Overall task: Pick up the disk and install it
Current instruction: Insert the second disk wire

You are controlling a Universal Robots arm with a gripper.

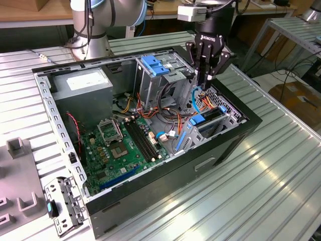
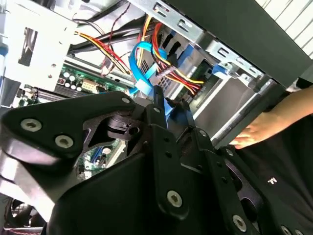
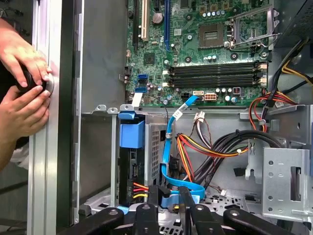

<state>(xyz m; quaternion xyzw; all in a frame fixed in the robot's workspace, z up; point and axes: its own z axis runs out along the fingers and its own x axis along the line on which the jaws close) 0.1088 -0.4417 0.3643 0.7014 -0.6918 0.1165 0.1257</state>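
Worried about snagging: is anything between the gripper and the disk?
Yes. A blue ribbon cable loops up right at the gripper, with a bundle of coloured wires beside it. The disk sits in its bay just next to them.

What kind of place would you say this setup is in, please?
Probably a robotics lab or test workshop. An open computer case lies on an aluminium-profile table, a robot arm's gripper reaches into it, and wooden workbenches with trailing cables stand behind.
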